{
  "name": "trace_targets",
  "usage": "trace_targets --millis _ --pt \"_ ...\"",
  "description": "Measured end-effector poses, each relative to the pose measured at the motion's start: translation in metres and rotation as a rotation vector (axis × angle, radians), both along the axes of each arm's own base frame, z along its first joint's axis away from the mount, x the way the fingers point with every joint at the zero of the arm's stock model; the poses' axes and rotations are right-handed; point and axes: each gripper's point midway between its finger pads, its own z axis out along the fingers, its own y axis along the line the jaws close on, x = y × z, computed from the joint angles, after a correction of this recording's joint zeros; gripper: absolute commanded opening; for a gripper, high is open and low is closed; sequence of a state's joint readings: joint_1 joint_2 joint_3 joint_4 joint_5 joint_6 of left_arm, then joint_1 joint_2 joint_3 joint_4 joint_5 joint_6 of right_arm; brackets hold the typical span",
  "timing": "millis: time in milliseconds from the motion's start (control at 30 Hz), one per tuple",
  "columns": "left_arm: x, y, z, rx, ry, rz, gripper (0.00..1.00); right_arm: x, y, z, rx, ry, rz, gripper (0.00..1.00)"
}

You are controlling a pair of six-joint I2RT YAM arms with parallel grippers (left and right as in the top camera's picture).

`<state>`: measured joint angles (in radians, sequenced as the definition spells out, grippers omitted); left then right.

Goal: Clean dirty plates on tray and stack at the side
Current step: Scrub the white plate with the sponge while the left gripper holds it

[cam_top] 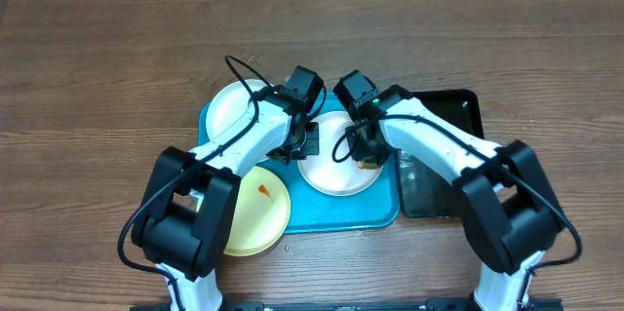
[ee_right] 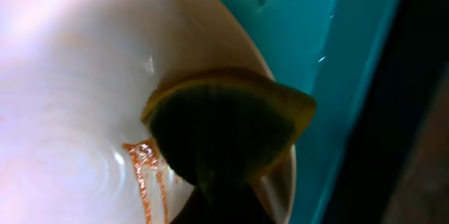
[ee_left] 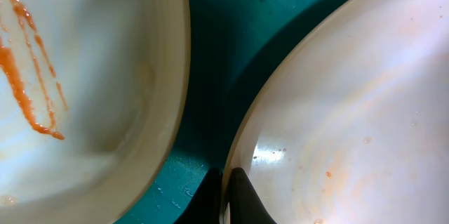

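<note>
Three plates lie on the turquoise tray (cam_top: 341, 212): a white plate (cam_top: 232, 106) at the back left, a pale yellow plate (cam_top: 255, 215) with an orange smear overhanging the front left, and a white plate (cam_top: 331, 173) in the middle. My left gripper (cam_top: 300, 142) is shut on the middle plate's left rim (ee_left: 242, 140); the fingertips (ee_left: 238, 196) pinch it. My right gripper (cam_top: 369, 158) is shut on a yellow sponge with a dark scrub face (ee_right: 224, 122). The sponge presses on that plate's right edge (ee_right: 70, 76), beside an orange-red smear (ee_right: 144, 175).
A black tray (cam_top: 444, 116) lies against the turquoise tray's right side. A smeared plate (ee_left: 91, 76) lies close on the left of my left fingers, with a strip of wet tray floor (ee_left: 210, 55) between the two plates. Bare wooden table (cam_top: 97, 77) surrounds the trays.
</note>
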<state>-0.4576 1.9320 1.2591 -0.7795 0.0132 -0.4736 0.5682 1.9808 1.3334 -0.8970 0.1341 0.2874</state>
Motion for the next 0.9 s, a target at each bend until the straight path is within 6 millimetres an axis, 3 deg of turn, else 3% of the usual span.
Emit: trace_targets --millis 300,800,900 --pt "0.0 0.0 0.0 0.0 0.0 0.0 0.04 -0.002 0.007 -0.006 0.04 0.04 0.0 0.04" --pt "0.0 0.0 0.0 0.0 0.0 0.0 0.04 -0.027 0.05 -0.004 0.29 0.195 0.125 0.04" --pt "0.0 0.0 0.0 0.0 0.0 0.0 0.04 -0.028 0.051 -0.003 0.315 0.209 0.132 0.15"
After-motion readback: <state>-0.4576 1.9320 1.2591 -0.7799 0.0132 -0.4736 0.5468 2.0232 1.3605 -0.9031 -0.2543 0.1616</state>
